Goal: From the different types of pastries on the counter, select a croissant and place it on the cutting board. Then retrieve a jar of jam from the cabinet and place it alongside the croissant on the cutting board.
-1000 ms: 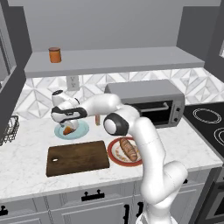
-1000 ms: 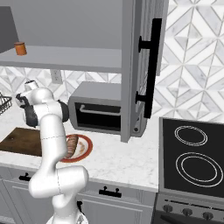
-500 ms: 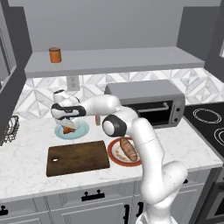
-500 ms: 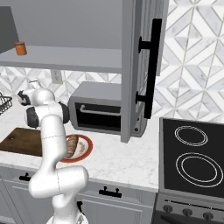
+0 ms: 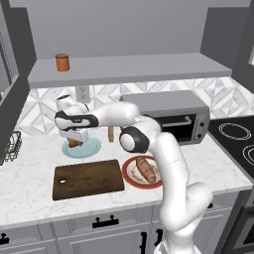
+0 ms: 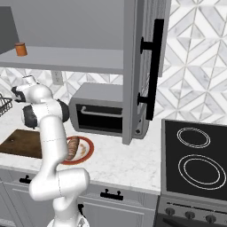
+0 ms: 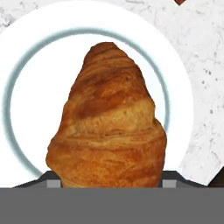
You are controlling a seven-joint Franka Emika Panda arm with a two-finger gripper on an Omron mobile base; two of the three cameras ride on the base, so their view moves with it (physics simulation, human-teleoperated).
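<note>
Croissant gripped over the plate

The gripper (image 5: pixel 75 140) clamps the croissant (image 7: pixel 107 120) between its fingers, long axis running away from the hand; the cutting board (image 5: pixel 89 178) lies just beside, nearer the bench's front edge.

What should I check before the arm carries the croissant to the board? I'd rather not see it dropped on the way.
1. Tool closed on the croissant: ok, it sits between the fingers in the hand view.
2. Croissant lifted off the blue plate: cannot tell.
3. Board bare, ready to take it: ok.
4. Path to the board free of things: ok, the board lies just in front of the blue plate.
5. Loaf on the red plate, clear of the board: ok.
</note>
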